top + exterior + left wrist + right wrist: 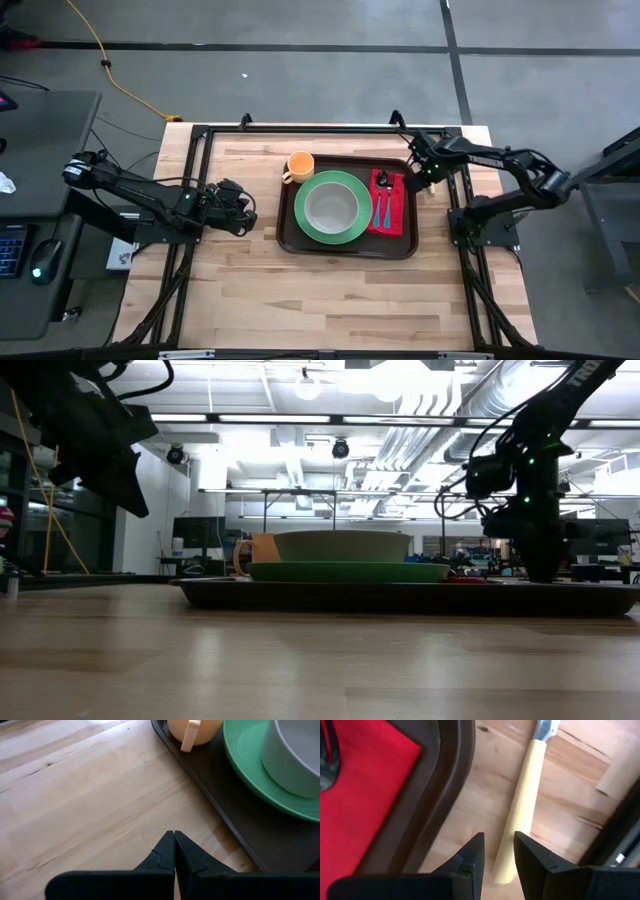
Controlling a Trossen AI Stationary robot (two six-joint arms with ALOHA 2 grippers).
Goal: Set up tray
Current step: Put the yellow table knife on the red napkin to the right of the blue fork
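The tray lay in the middle of the tabletop, long axis running left to right, carrying a green plate with a grey bowl, an orange cup at its far left corner, and a red napkin with cutlery on its right side. The right pincer hung just off the tray's far right corner, jaws partly open and empty, a yellow-handled utensil lying on the wood just beyond the tips, apparently the next piece to fetch. The left pincer waited near the tray's left edge, closed on nothing.
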